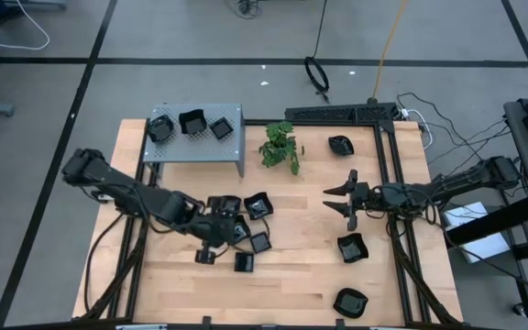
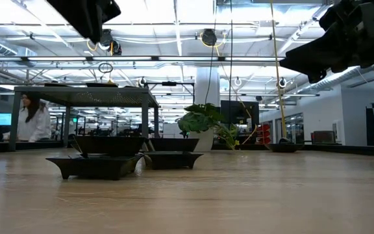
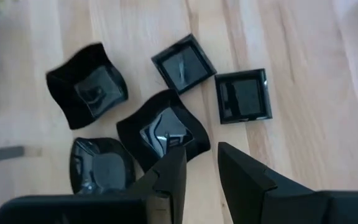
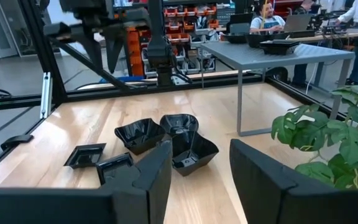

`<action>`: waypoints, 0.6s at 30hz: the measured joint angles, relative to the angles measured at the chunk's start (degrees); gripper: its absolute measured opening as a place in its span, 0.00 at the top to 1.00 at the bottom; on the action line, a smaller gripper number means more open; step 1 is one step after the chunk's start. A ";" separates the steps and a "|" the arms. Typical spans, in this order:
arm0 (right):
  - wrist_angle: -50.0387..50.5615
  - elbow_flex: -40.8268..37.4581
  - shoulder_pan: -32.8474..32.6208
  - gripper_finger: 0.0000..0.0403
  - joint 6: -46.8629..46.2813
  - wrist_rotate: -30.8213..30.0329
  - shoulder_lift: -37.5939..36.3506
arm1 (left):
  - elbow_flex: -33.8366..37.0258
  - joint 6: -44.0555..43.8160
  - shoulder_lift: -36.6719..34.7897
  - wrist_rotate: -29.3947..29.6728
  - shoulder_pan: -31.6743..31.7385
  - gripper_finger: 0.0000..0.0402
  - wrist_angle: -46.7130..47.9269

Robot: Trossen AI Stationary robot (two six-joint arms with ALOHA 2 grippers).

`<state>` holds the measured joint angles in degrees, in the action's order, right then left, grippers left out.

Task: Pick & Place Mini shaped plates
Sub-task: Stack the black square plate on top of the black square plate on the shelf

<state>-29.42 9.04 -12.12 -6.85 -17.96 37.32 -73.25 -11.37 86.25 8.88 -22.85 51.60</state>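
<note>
Place: large open robotics lab or workshop | Signs: wooden table [image 1: 291, 275] inside a black metal frame [image 1: 342, 113], cables [image 1: 447, 128] on grey floor, bright ceiling lights [image 2: 174, 26], seated people [image 4: 263, 15] at desks beyond

Plates [image 3: 166, 132]: glossy black, showing pale reflections. Table [image 1: 291, 266]: light wood, showing a fine plank grain. Shelf [image 1: 211, 145]: grey metal, its top patterned with small perforations. Plant [image 1: 280, 147]: green leaves. Arms [image 1: 136, 194]: dark, nearly black; left hand [image 3: 199, 169] and right hand [image 4: 199, 163]: black fingers. Frame [image 1: 398, 183] around the table: black. Cables [image 1: 388, 41] on the grey floor: one yellow, others black and white.
</note>
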 joint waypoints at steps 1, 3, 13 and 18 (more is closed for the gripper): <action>0.03 0.00 0.00 0.63 0.00 0.00 0.02 | 0.01 -0.91 0.62 0.03 -0.17 0.76 0.01; 0.05 0.00 0.00 0.63 0.00 0.02 0.02 | 0.00 -3.04 1.67 0.03 -0.30 0.76 -0.28; 0.58 0.00 0.00 0.64 0.02 0.07 0.02 | 0.01 -11.69 5.53 0.51 0.78 0.67 -2.81; 0.60 0.00 0.00 0.63 0.02 0.09 0.02 | 0.02 -17.81 7.96 0.58 1.13 0.62 -5.97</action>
<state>-28.82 9.04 -12.12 -6.83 -17.87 37.34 -73.23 -29.17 94.20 9.46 -21.72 45.64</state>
